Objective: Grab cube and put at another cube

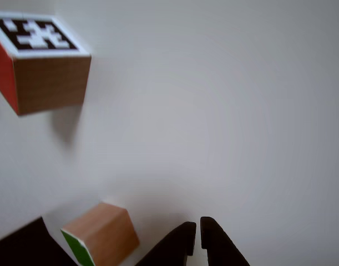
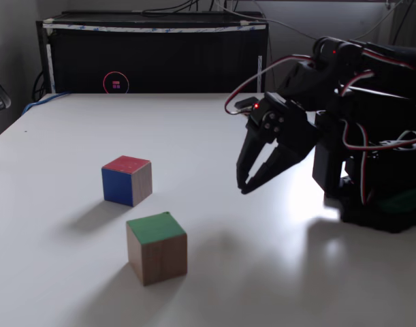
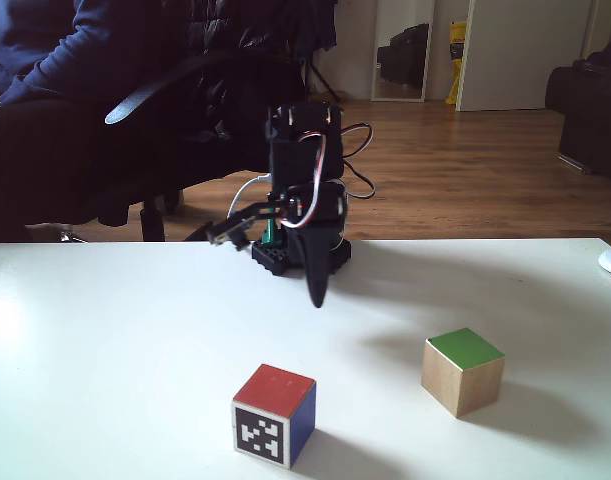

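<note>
Mid-table, claw (image 2: 243, 187) nearly closed, clear of cube (image 2: 156, 247), another cube (image 2: 126, 180)

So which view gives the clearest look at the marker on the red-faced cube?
The other view: the red-faced cube sits close, its black-and-white marker large on top, though slightly blurred. In a fixed view the marker faces the camera but is small. In a fixed view red and blue faces show, no marker.
</note>
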You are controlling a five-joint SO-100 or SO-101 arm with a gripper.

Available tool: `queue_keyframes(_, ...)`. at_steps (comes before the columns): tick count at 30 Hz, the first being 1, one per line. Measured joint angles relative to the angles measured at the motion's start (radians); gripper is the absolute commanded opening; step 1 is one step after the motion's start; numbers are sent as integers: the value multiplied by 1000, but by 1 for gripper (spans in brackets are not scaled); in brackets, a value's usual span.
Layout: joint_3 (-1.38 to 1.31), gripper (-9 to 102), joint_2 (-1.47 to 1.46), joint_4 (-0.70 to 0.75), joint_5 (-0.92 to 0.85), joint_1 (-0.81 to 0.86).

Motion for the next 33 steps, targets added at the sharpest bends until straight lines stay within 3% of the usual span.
queue_keyframes(5, -74, 11, -49, -2, 44, -132)
queue_keyframes(15, -291, 21, -574, -224, 112, -235)
queue_keyframes(23, -583, 27, -1015, -221, 132, -235)
queue_keyframes(33, -799, 30, -1160, -81, 195, -299)
